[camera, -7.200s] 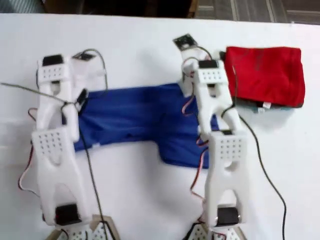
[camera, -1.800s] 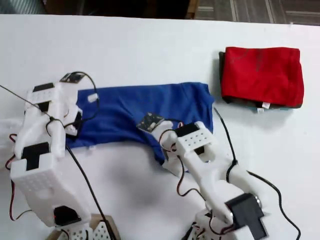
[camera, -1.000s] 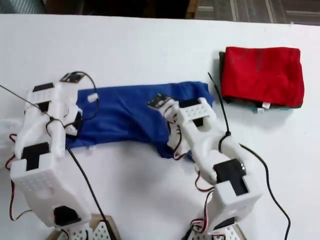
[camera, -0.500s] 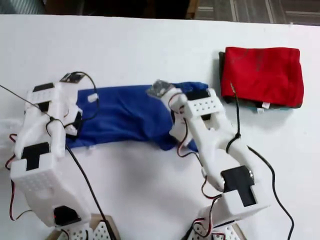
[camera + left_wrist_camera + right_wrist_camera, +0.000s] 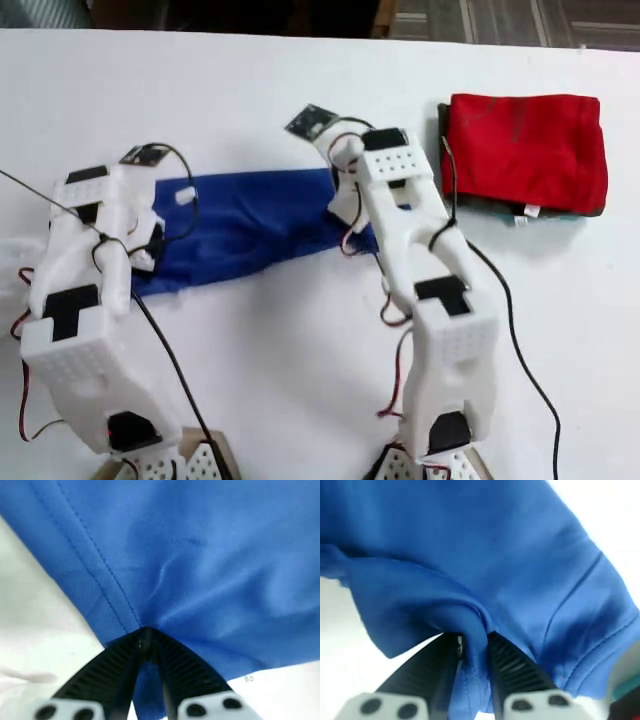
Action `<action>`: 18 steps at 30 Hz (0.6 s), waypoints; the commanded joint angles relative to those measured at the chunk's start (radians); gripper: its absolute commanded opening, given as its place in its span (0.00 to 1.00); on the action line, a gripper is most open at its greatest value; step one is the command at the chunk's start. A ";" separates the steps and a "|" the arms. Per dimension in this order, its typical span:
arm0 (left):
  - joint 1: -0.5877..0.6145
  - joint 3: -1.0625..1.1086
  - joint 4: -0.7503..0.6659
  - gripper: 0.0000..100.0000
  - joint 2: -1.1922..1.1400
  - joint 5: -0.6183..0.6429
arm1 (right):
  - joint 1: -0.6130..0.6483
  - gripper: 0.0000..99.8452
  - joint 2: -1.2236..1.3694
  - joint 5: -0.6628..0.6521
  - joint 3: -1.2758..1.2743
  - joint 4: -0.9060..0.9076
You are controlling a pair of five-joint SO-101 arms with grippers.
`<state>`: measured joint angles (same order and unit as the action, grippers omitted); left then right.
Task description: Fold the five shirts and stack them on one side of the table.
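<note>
A blue shirt (image 5: 250, 225) lies across the middle of the white table (image 5: 300, 90), folded into a long band. My left gripper (image 5: 145, 647) is shut on the blue shirt (image 5: 200, 570) at its left end, pinching the hem. My right gripper (image 5: 472, 647) is shut on a bunched fold of the blue shirt (image 5: 470, 545) at its right end, near the back edge of the band. A stack of folded shirts with a red shirt (image 5: 525, 150) on top sits at the back right of the table.
Both white arms rise from the front edge, the left arm (image 5: 85, 300) and the right arm (image 5: 440, 310), with loose cables around them. The back of the table and its front middle are bare white surface.
The right arm has dragged the shirt's lower right flap up and away from the front edge, folding it over. The blue band is now narrower. The left arm has kept still.
</note>
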<state>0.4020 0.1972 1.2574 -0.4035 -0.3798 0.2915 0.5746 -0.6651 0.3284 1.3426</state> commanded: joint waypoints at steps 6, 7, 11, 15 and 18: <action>0.037 0.002 -0.052 0.03 0.002 0.011 | -0.099 0.24 0.183 0.110 0.450 0.137; 0.037 0.002 -0.052 0.03 0.002 0.011 | -0.108 0.26 0.196 0.133 0.485 0.137; 0.037 0.002 -0.052 0.03 0.002 0.011 | -0.124 0.29 0.234 0.203 0.585 0.154; 0.037 0.002 -0.052 0.03 0.002 0.011 | -0.104 0.29 0.234 0.206 0.681 0.303; 0.037 0.002 -0.052 0.03 0.002 0.011 | -0.081 0.27 0.232 0.206 0.776 0.435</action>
<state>0.4020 0.1972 1.2574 -0.4035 -0.3798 0.1872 0.8186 -0.4672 1.0035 1.6724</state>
